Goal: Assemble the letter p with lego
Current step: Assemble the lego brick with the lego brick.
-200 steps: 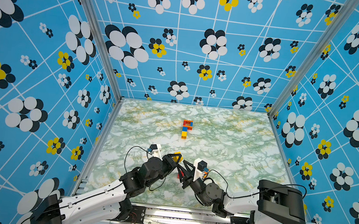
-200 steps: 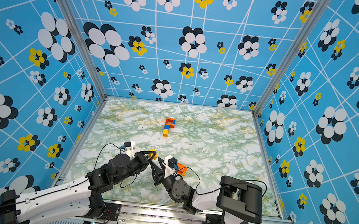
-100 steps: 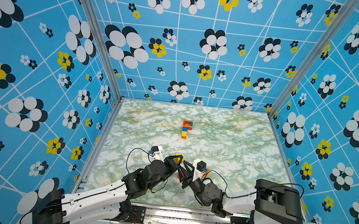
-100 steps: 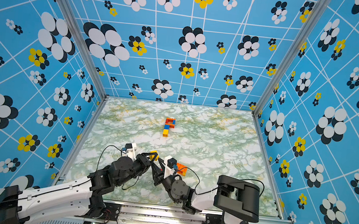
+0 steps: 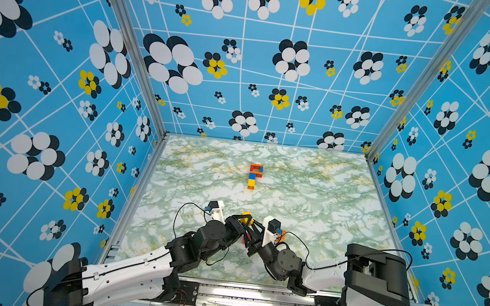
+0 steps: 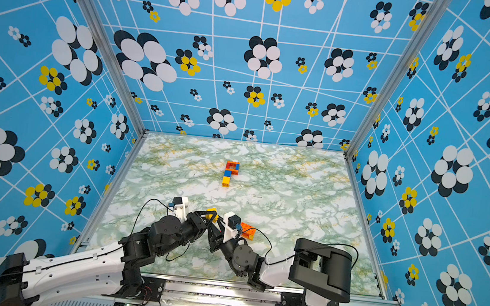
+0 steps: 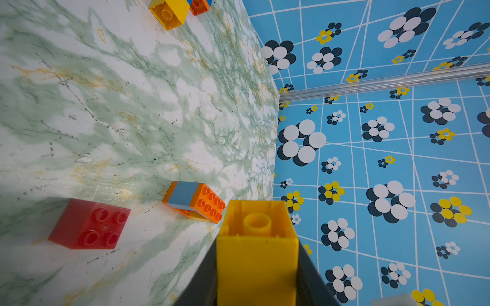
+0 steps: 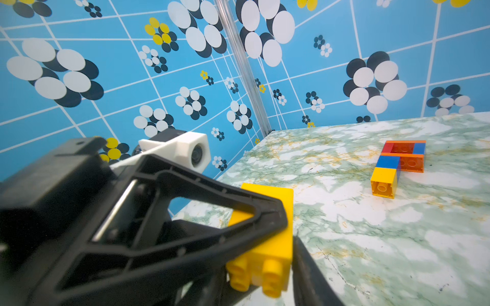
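My left gripper (image 7: 256,261) is shut on a yellow lego brick (image 7: 256,246), held above the near middle of the table with its hollow underside facing the wrist camera. In both top views the left gripper (image 5: 242,221) (image 6: 210,215) meets my right gripper (image 5: 249,228) (image 6: 215,222) tip to tip at that brick (image 5: 245,216). In the right wrist view the brick (image 8: 267,238) sits between the right gripper's (image 8: 265,267) jaws. One finger (image 8: 307,265) lies close beside it and the other is hidden. The partly built letter (image 5: 255,173) (image 6: 231,171) (image 8: 397,164) lies flat further back.
A loose red brick (image 7: 88,225) lies on the marble table (image 5: 309,204) under the grippers. An orange and pale blue stack (image 7: 196,198) (image 6: 246,230) lies beside the right wrist. Patterned blue walls close in three sides.
The left gripper has edged slightly toward the near edge of the table with the yellow brick. The right gripper's jaws have narrowed around the brick's studded end. Both arms otherwise stay in place.
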Controlling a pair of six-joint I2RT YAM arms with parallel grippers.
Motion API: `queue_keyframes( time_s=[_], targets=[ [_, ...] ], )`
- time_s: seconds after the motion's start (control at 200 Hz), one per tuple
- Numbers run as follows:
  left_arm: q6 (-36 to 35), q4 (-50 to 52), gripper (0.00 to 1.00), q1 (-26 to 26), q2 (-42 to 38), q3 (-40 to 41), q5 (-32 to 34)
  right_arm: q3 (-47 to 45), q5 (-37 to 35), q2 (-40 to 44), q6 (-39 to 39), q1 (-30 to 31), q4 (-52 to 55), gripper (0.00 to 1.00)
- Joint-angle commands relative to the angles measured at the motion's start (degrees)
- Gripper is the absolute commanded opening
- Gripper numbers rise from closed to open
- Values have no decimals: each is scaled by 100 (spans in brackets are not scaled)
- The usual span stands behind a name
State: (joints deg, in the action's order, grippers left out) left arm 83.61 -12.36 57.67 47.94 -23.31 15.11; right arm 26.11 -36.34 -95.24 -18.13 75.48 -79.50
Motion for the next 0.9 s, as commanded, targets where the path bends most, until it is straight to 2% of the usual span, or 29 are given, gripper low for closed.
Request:
queue_keyframes(
  time_s=[0.0, 0.11, 0.305, 0.32, 0.4, 0.475, 0.51, 0.595, 0.71, 0.805, 0.895],
  targets=[
    [41, -34, 20, 47, 33, -16, -20, 136, -207, -4, 104, -139, -94, 35],
    [19, 51, 24, 39, -17, 37, 68, 113, -207, 60, 60, -151, 9, 27],
    [-114, 458, 42, -69, -307, 106, 304, 164, -236, 506, -93, -155, 1197, 16],
    [-136, 507, 47, -96, -342, 107, 318, 177, -234, 552, -99, -155, 1326, 16],
    [-281, 941, 61, -251, -553, 50, 365, 259, -209, 857, -112, -165, 2165, 14],
    [-409, 1387, 69, -485, -805, 31, 326, 394, -207, 1216, -70, -180, 3168, 12],
    [-492, 1559, 72, -621, -959, 43, 293, 483, -205, 1389, -10, -222, 3672, 12],
    [-754, 2166, 76, -1062, -1378, 28, 133, 768, 429, 1798, 249, -408, 4996, 12],
    [-1372, 2919, 81, -1941, -1926, -11, -278, 1439, 1467, 2185, 845, -753, 7081, 13],
    [-2072, 3404, 83, -2750, -2104, -137, -750, 2129, 2234, 2175, 1287, -994, 8695, 11],
    [-2734, 3651, 85, -3299, -2096, -219, -1111, 2710, 2687, 1968, 1635, -1125, 9913, 12]
  ],
)
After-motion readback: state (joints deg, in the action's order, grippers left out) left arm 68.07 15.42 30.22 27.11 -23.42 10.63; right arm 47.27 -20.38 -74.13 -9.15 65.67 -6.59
